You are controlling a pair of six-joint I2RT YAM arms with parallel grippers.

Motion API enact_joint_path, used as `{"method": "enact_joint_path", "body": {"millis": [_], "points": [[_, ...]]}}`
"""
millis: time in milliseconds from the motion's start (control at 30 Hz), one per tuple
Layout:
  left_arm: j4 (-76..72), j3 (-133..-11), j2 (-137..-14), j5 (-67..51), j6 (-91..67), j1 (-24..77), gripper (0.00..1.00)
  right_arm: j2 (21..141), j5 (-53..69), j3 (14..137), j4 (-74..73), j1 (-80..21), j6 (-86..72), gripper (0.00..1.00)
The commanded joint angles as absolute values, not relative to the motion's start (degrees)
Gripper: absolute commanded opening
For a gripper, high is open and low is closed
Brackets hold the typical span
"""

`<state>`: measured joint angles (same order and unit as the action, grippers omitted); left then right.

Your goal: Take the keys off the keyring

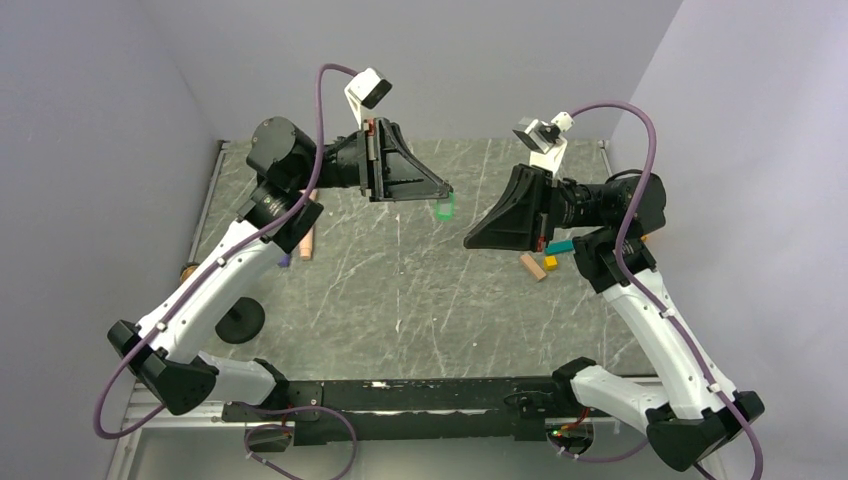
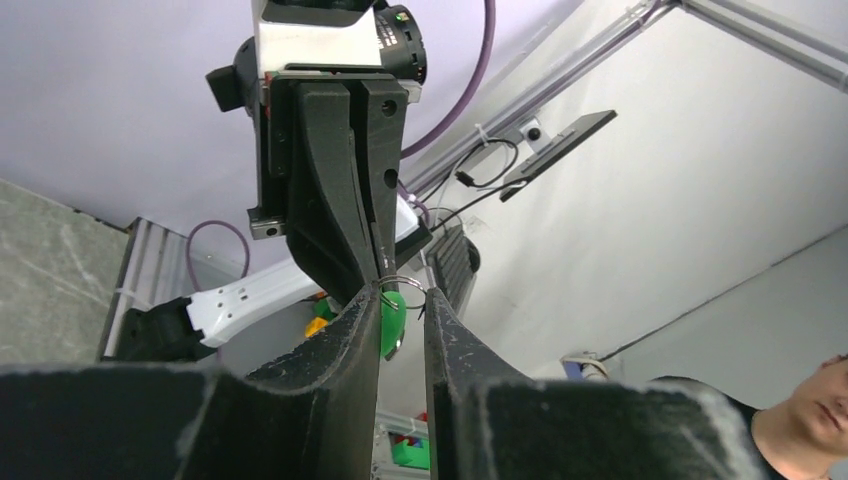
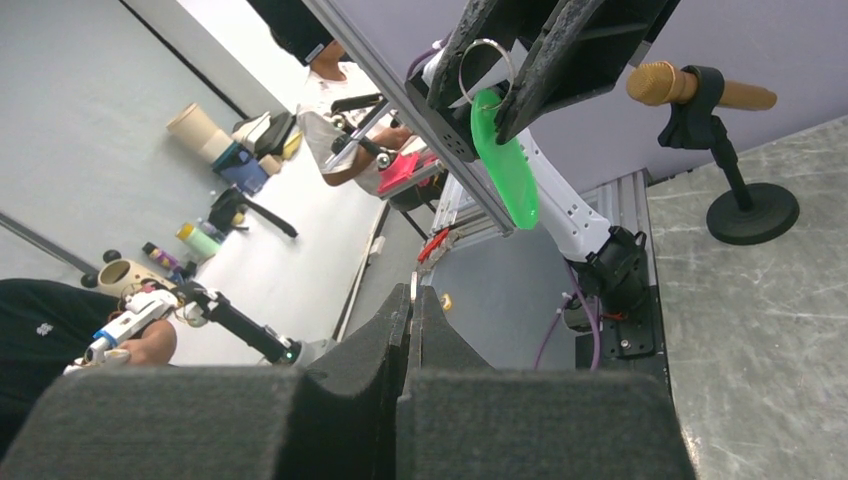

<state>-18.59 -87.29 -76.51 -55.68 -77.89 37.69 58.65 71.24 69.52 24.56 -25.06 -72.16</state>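
My left gripper point(image 1: 447, 188) is raised above the table, pointing right, shut on the keyring point(image 2: 402, 284), a thin silvery wire loop spanning its fingertips. The green tag-like key piece point(image 2: 392, 322) hangs from the ring and shows below the tips in the top view point(image 1: 444, 209). The right wrist view shows the ring point(image 3: 486, 68) and the green piece point(image 3: 505, 172) hanging from it. My right gripper point(image 1: 468, 241) faces the left one, a short gap apart. Its jaws are pressed together on a thin silvery metal piece point(image 3: 414, 287) seen edge-on.
A teal block point(image 1: 560, 246), a tan block point(image 1: 532, 266) and a yellow block point(image 1: 550, 263) lie under the right arm. A microphone point(image 3: 700, 94) stands on a round black base point(image 3: 752, 212) at the table's left edge, near the left arm point(image 1: 240, 320).
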Motion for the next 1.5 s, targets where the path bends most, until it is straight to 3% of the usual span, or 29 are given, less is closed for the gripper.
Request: {"method": "enact_joint_path", "body": {"millis": [0,433,700,967,1267,1467], "points": [[-7.5,-92.2,-73.7,-53.5,-68.0,37.6,0.00,57.1,72.1,69.0,26.5,-25.3,-71.3,0.00],[7.1,-94.4,-72.3,-49.9,-56.0,37.7,0.00,57.0,71.1,69.0,20.4,-25.4,-66.4,0.00],[14.3,-94.2,-70.6,-45.5,-48.7,37.7,0.00,55.8,66.4,70.8,-1.9,-25.4,-51.5,0.00],[23.0,-95.8,-69.4,-42.8,-42.6,37.6,0.00,55.8,62.3,70.1,-12.4,-25.4,-44.5,0.00],[28.5,-97.2,-67.6,-40.1,-37.6,37.7,0.00,59.8,48.2,71.4,-32.2,-25.3,-34.6,0.00],[32.0,-97.5,-65.9,-38.5,-35.1,37.6,0.00,63.8,39.1,69.4,-37.8,-25.4,-32.5,0.00]]}}
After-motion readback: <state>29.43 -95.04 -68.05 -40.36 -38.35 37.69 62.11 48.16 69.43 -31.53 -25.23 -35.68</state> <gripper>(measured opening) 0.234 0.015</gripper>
